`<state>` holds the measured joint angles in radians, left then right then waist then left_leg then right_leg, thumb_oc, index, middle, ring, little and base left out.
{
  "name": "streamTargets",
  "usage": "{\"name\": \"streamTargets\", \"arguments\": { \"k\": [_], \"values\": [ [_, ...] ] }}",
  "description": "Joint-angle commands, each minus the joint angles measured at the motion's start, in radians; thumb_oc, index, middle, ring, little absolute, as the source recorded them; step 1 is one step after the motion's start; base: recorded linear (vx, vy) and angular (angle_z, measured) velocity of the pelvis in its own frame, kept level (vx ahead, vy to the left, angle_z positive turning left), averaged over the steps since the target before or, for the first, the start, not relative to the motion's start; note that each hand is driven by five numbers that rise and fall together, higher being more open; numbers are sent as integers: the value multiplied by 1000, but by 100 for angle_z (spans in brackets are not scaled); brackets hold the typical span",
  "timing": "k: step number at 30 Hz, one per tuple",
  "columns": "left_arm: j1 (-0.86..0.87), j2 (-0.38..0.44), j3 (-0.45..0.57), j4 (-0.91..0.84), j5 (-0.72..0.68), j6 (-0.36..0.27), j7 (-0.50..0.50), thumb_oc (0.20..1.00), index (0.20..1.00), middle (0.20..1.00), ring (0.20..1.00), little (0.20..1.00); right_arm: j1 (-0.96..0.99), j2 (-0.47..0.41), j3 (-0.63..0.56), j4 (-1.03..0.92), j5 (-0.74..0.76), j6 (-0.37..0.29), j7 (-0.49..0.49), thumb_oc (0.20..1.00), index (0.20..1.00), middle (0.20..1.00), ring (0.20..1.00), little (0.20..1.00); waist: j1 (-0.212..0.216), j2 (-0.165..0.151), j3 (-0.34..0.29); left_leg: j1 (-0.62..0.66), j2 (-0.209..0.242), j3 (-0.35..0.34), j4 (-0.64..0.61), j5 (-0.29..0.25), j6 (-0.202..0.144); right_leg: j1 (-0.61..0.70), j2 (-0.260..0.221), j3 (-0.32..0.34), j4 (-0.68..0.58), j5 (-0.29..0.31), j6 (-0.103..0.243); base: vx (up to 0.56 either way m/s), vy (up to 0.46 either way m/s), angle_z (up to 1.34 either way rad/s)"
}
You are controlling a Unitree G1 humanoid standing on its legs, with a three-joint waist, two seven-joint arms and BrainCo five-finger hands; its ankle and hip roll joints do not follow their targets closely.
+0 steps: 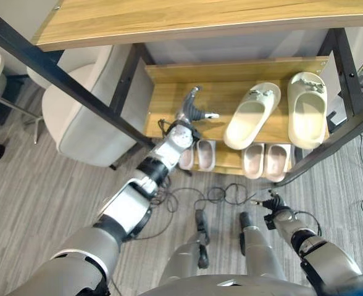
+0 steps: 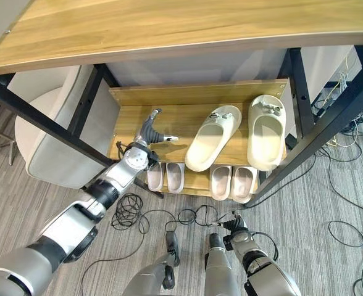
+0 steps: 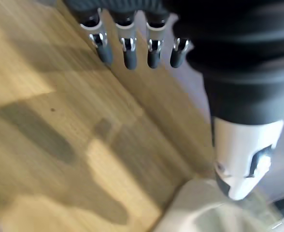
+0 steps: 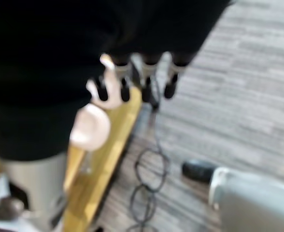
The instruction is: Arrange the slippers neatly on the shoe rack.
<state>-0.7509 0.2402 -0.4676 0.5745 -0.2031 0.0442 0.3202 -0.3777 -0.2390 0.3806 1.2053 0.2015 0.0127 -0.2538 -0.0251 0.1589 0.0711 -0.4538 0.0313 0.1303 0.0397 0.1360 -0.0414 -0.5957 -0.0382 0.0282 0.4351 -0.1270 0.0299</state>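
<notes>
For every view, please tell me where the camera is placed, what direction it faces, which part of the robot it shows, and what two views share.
Left eye view: head, looking down at the shoe rack; left robot hand over its shelf, right robot hand low.
Right eye view: same scene, slightly offset.
Left wrist view: along the fingers toward the shelf.
Right wrist view: along the fingers toward floor and pink slippers.
Shared: both eye views show the cream slippers.
</notes>
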Motion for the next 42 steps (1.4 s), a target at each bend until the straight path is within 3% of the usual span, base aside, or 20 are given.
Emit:
{"name": "streamTargets", "arguments": {
  "k": [1, 4, 8, 27, 42],
  "values": [
    [13, 28, 53, -116, -146, -87, -68, 1000, 1000, 1000, 1000, 1000, -3, 1, -19, -37, -18, 1, 11, 1000, 1000, 1000, 1000, 1000, 8, -1, 49, -19, -33, -65, 66, -80, 6, 63, -67, -31, -232, 127, 57, 0, 0, 0],
    [88, 66, 45, -262, -206, -84, -115, 1000, 1000, 1000, 1000, 1000, 8, 13, -26, -58, -33, 11, 20, 1000, 1000, 1000, 1000, 1000, 17, 1, 54, -22, -35, -65, 72, -81, 8, 57, -71, -31, -221, 128, 58, 0, 0, 0],
    [119, 77, 31, -317, -216, -77, -140, 1000, 1000, 1000, 1000, 1000, 14, 24, -22, -66, -41, 16, 25, 1000, 1000, 1000, 1000, 1000, 18, 2, 62, -23, -38, -64, 86, -87, 12, 55, -75, -29, -203, 122, 58, -8, 2, 0],
    [90, -27, -35, -199, -91, -41, -148, 1000, 1000, 1000, 1000, 1000, -16, 15, -5, -61, -46, 16, 17, 1000, 1000, 1000, 1000, 1000, 0, 19, 66, -45, -49, -51, 88, -85, 20, 6, -80, -8, -183, 131, 59, -9, 2, -1],
    [90, -84, -80, -169, -165, -40, -147, 1000, 1000, 1000, 1000, 1000, -25, 6, 7, -62, -36, 18, 14, 1000, 1000, 1000, 1000, 1000, -10, 37, 72, -49, -51, -44, 91, -87, 22, -5, -78, 0, -176, 132, 58, 0, 0, 0]
  ]
}}
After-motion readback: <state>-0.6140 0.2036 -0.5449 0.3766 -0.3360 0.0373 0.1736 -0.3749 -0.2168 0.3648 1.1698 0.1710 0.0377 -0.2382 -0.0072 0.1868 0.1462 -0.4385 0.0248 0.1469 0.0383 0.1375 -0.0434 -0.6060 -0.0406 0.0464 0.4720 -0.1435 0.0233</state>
